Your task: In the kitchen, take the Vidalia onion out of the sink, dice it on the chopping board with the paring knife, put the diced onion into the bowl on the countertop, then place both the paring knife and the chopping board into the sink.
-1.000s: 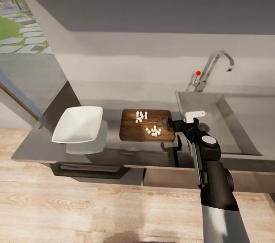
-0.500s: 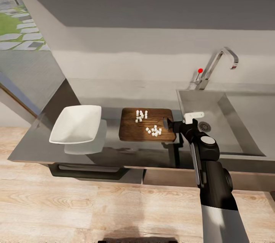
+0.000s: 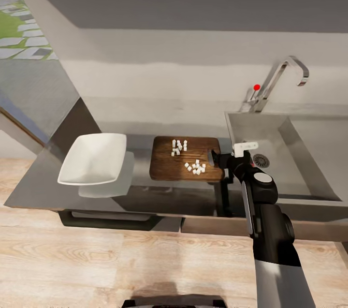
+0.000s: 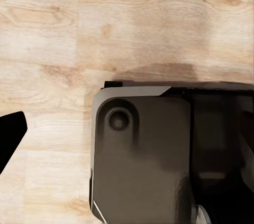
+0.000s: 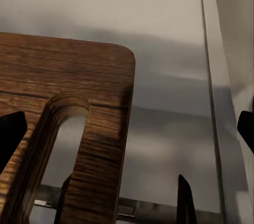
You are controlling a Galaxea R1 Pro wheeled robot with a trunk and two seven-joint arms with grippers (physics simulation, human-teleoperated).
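Right gripper (image 3: 215,158) sits at the handle-slot end of the chopping board (image 3: 169,168), coming in from the sink (image 3: 282,172) side. In the right wrist view the board's slot (image 5: 63,150) and rounded corner lie right ahead of the gripper, between the dark fingertips (image 5: 10,131) at the frame edges. Jaws look spread wide, nothing held, not closed on the board yet as far as I can tell. Board long axis runs straight out from the gripper toward the bowl (image 3: 94,157), slot end nearest the gripper, far short edge pointing at the bowl. Diced Vidalia onion (image 3: 195,167) lies on the board in two loose clusters, just past the gripper; second cluster (image 3: 178,147) further off and toward the wall. Bowl stands beyond the board's far end on the tabletop (image 3: 145,197), near but apart, empty. Right arm is clearly nearer; left wrist view looks down on wood floor (image 4: 53,23) and robot base (image 4: 159,155), left gripper state cannot be told. Paring knife not made out.
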